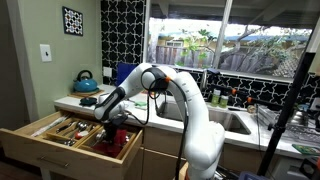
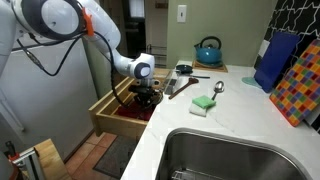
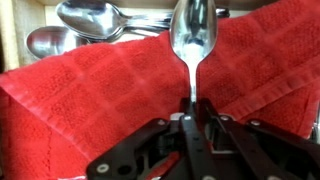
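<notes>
KITCHEN DRAWER: Your end effector [image 3: 192,125] stands inside the open drawer [image 1: 38,142]. Its jaws are drawn almost together on the thin handle of 1 spoon [image 3: 193,35], whose bowl points away from the wrist above a red towel [image 3: 90,95].

The hazards run from left to right. At the upper left of the wrist view, a heap of loose spoons [image 3: 85,25] lies near the held one. Swing that way and the bowl may strike them, which could twist the handle in your grip. In the centre, the hold looks slim. Only a short stretch of the handle sits between the fingers, and smooth metal pinched so narrowly could pivot or slip out under a quick lift or turn. Beneath it, the towel is soft and creased, so a low drag could snag the cloth and pull it along.

The room to move also reads left to right. In an exterior view, the drawer's wooden rim [image 2: 103,108] fences you in on the outer side. The end effector [image 2: 147,97] sits low, just beside the front edge of the counter [image 2: 245,120], so a sideways exit that way would likely clip the edge. Straight up looks like your clearest way out. Farther right on the counter, a sponge [image 2: 203,103] and a kettle [image 2: 208,50] stand well apart from the drawer.
</notes>
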`<control>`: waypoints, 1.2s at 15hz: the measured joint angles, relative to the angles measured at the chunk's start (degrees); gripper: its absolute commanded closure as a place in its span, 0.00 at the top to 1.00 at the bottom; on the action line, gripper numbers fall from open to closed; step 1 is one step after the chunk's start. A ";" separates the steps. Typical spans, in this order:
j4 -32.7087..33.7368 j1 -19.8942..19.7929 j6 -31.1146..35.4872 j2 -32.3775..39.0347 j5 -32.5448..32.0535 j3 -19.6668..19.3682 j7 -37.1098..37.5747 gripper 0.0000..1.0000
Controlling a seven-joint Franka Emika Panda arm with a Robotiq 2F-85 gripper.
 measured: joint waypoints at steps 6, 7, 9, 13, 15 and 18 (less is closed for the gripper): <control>0.54 -0.40 0.00 0.36 0.42 0.35 -0.93 0.04; 0.59 -0.43 -0.01 0.30 0.61 0.43 -0.94 0.04; 0.67 -0.40 -0.21 -0.17 0.69 0.62 -0.93 0.04; 0.73 0.11 -3.07 -3.46 0.69 0.94 -0.51 0.04; 0.90 0.33 -5.83 -5.62 0.69 1.01 -0.36 0.04; 1.82 0.62 -12.00 -8.84 0.53 0.80 1.91 0.08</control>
